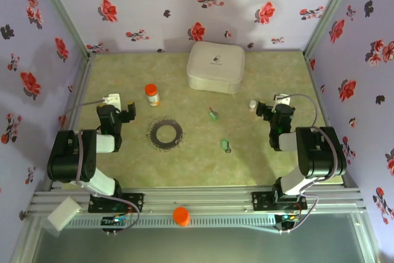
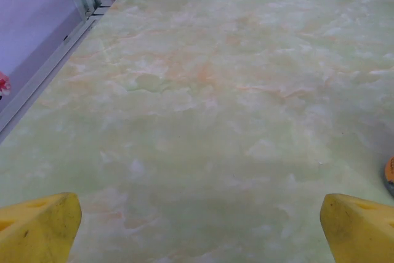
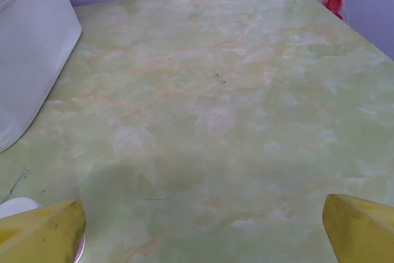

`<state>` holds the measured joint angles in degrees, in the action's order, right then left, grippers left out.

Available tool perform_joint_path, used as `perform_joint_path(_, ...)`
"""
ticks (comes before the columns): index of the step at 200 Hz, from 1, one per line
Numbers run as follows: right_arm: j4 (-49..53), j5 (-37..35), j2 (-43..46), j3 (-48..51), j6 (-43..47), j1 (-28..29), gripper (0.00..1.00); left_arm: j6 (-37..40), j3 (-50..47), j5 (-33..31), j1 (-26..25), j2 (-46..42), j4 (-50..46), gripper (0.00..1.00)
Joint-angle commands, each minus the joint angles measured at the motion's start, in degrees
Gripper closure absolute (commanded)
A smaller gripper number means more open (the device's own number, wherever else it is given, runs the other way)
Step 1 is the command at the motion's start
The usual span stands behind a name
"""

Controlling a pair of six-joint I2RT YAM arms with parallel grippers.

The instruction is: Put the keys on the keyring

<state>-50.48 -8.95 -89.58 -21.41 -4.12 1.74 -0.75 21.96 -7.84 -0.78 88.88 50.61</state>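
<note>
1. Table (image 1: 203, 164): marbled green-beige top, enclosed by flowered panels (image 1: 37, 41).
2. White case (image 1: 215, 66): rear centre.
3. Left gripper (image 1: 126, 114): jaws spread wide, nothing between them, over bare table left of the keyring.
4. Right gripper (image 1: 266, 110): jaws likewise spread and empty, just beside the white vial.
5. Keyring (image 1: 165, 133): dark beaded loop lying flat, centre-left, between the arms.
6. Orange-capped bottle (image 1: 151, 94): upright, behind the keyring.
7. Orange knob (image 1: 181, 215): on the front rail.
8. White vial (image 1: 252, 105): upright, right of centre.
9. Keys (image 1: 213, 114): two, green-headed, loose on the table right of the keyring and apart from it; second key (image 1: 226, 146) lies nearer the front.
</note>
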Motion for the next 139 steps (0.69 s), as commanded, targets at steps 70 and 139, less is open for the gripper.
perform_joint_path(70, 0.4, 0.2, 0.3, -1.2, -0.2, -0.5, 0.01, 0.8, 0.8, 2.2, 0.4, -0.5, -0.2, 0.00)
perform_joint_path(139, 1.0, 1.0, 0.2, -1.6, -0.8, -1.2, 0.01, 0.8, 1.0, 2.2, 0.4, -0.4, -0.5, 0.00)
